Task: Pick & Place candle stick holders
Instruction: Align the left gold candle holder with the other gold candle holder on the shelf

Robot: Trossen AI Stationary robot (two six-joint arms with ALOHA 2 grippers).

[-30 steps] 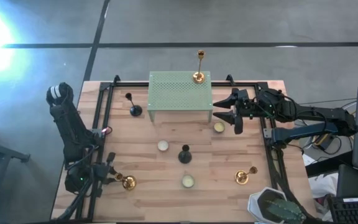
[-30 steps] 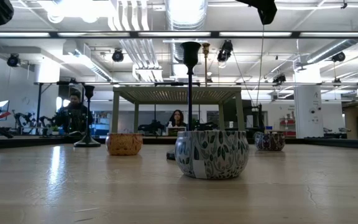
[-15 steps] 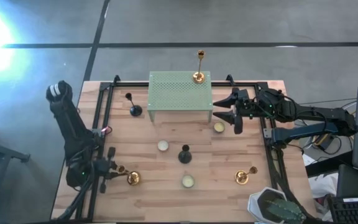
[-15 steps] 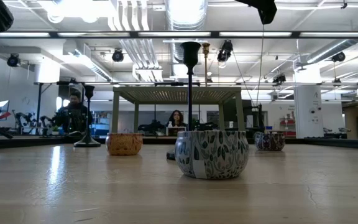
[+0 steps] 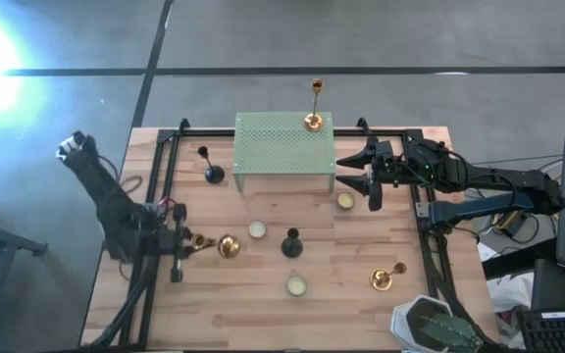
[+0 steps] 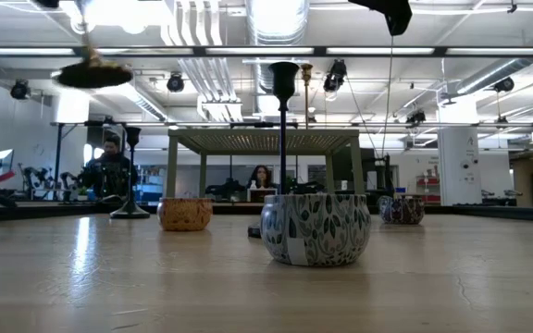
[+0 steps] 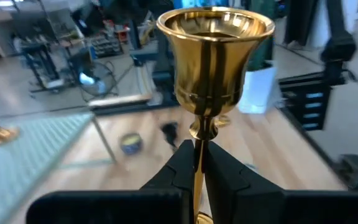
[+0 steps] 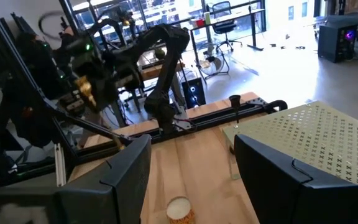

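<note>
My left gripper (image 5: 186, 243) is shut on a gold candle stick holder (image 5: 214, 243), held above the table's left side; its round base (image 6: 92, 73) shows high up in the low view. My right gripper (image 5: 371, 182) is open and empty by the right end of the green stand (image 5: 282, 152). A second gold holder (image 5: 313, 118) stands on its base on the stand's far right corner. A third (image 5: 385, 277) stands on its base at the near right. Two black holders (image 5: 211, 174) (image 5: 291, 243) stand on their bases on the table. My left gripper pinches the gold holder's thin stem (image 7: 199, 163) between its two fingers, a little below the flared cup. The fingers lie across the stem and slant toward the table's right. The base points down to the table. The holder is lifted clear of the table.
Three small candle tins (image 5: 257, 229) (image 5: 296, 285) (image 5: 345, 201) sit on the wood. A potted plant (image 5: 430, 328) stands at the near right corner. Black rails (image 5: 161, 186) run along the table's sides. People sit in the room beyond (image 6: 109, 168).
My left gripper has risen from the near left corner and gone toward the far edge and the right. It has carried the gold holder up off the table. The holder's base has come into the low view high up.
</note>
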